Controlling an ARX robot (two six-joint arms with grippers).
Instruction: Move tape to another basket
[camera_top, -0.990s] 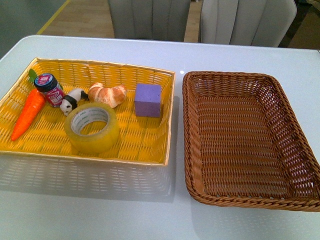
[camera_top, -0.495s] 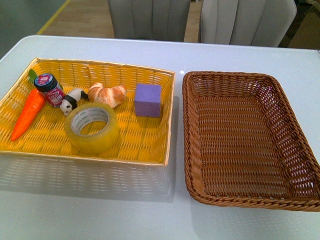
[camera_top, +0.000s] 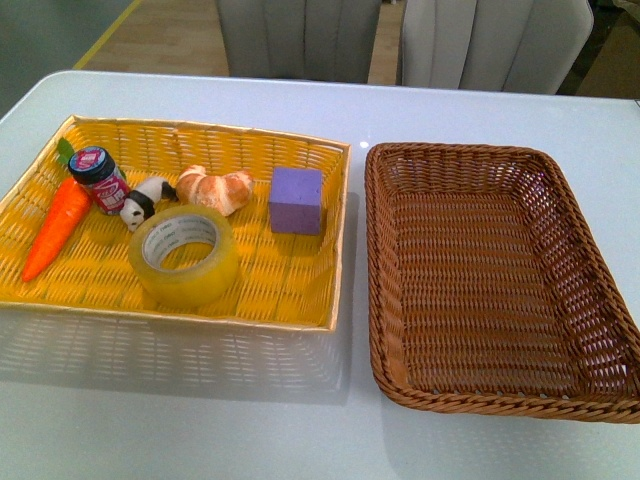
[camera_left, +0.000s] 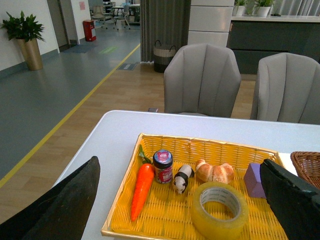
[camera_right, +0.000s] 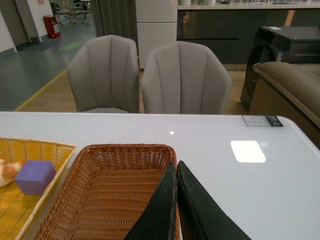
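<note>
Jaws of the left gripper (camera_left: 178, 167) stand wide apart with nothing between them; both are black, matte and blunt-tipped. Jaws of the right gripper (camera_right: 176, 167) are pressed together along their whole length, holding nothing, and taper to a narrow point.

The tape (camera_top: 185, 255) lies flat in the near middle of the yellow tray (camera_top: 290, 270). It is a wide ring of glossy, translucent yellowish film on a white printed core.

Far of the tape lie a glazed croissant (camera_top: 215, 189) and a small black-and-white panda figure (camera_top: 143, 201). To the left are a jar (camera_top: 100, 178) with a dark lid and a smooth orange carrot (camera_top: 57, 228). A matte purple cube (camera_top: 296, 200) sits far right of the tape. The tray is a rectangular, bright yellow flat weave with low flared sides.

The basket (camera_top: 490, 290) stands just right of the tray. It is dark-brown wicker with rounded corners, a braided rim and ribbed low walls.

Both rest on a smooth, pale, slightly reflective worktop (camera_top: 200, 400). Two grey padded chairs (camera_top: 298, 38) stand at its far edge, on a wood floor.
</note>
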